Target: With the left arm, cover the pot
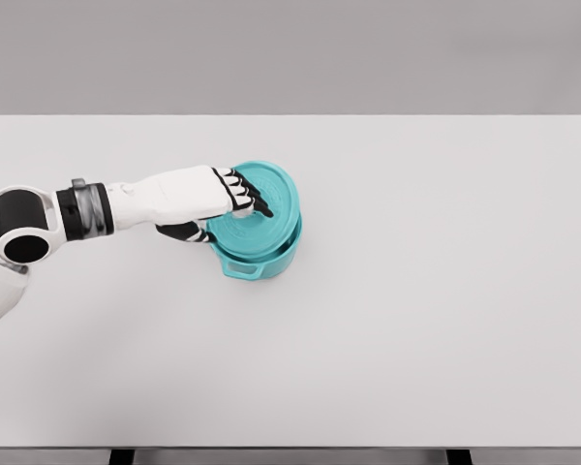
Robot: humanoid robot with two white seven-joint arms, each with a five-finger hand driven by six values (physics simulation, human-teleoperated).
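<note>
A teal pot stands on the white table, left of the middle. A teal lid sits on top of it, tilted and shifted a little toward the far side, so the pot's near rim and a side handle show below it. The left arm reaches in from the left edge. The left hand lies over the lid's left part, its black-tipped fingers curled around the lid, thumb beneath the edge.
</note>
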